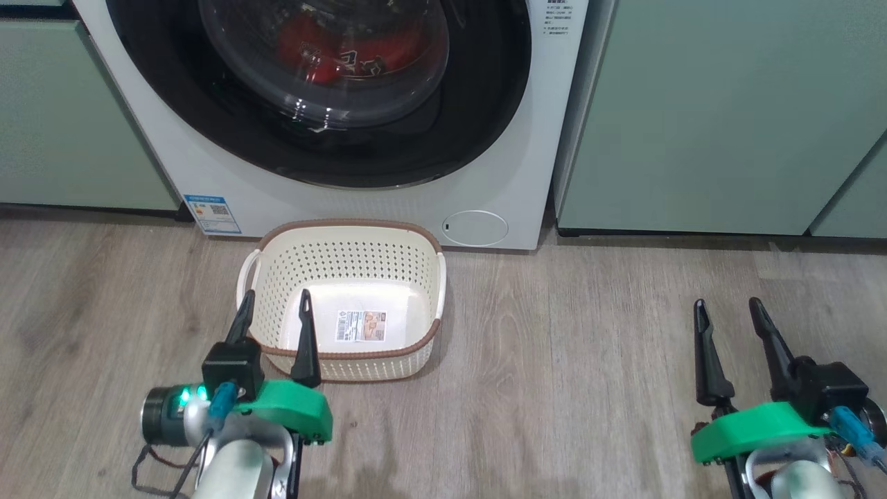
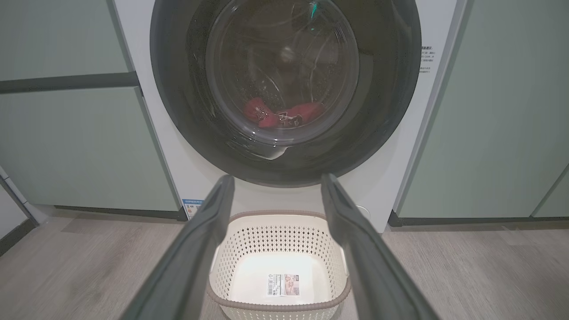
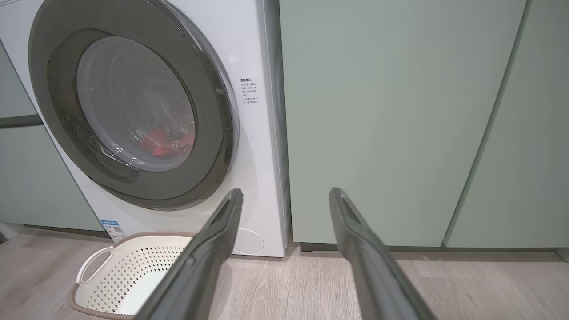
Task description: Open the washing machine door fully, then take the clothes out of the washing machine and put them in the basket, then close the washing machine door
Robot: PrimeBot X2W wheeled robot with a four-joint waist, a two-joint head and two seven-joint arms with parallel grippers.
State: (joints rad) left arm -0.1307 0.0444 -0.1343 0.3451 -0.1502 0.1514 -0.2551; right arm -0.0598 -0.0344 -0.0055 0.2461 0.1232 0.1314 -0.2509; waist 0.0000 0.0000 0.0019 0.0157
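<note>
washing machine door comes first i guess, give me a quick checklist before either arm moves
1. Is the washing machine door open: not ok, it sits shut against the front.
2. Are the clothes inside: ok, red fabric shows through the glass.
3. Is the left gripper free: ok, open and empty.
4. Is the right gripper free: ok, open and empty.
5. Is the basket ready: ok, empty and upright on the floor in front of the washing machine.
6. Will the door's swing clear the basket: cannot tell from these views.
</note>
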